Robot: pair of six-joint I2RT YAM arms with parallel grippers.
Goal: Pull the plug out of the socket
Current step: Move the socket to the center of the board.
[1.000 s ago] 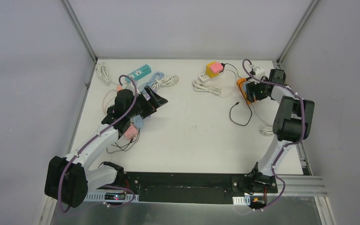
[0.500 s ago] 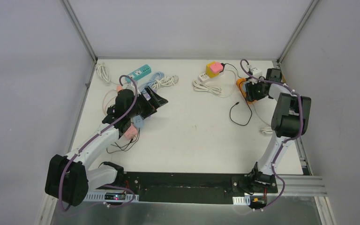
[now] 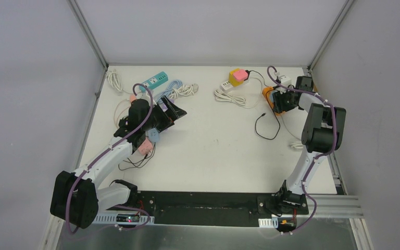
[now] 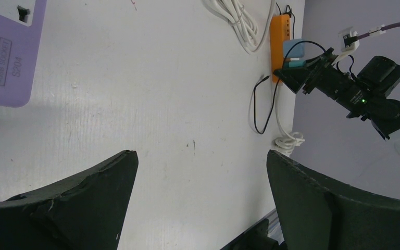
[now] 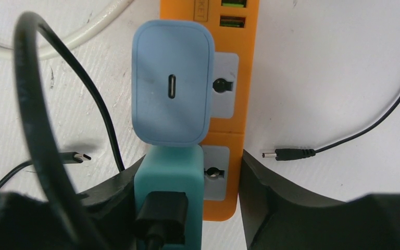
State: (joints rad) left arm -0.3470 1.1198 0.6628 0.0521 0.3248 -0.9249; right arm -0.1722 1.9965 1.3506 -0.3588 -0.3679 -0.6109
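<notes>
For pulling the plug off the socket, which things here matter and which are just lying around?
Job: orange power strip, teal plug in it, light blue plug beside it, right gripper straddling the teal plug.
Lying about: purple power strip, yellow-and-pink cube socket, white cable coil, loose black cable end.

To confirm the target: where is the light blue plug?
In the right wrist view, the light blue plug sits in the orange power strip, left of centre, just above the teal plug.

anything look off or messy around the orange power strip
Nothing spilled or broken. Two black cable ends lie unplugged beside the orange power strip: a flat connector on one side, a barrel tip on the other. The blue adapter and teal adapter sit straight.
</notes>
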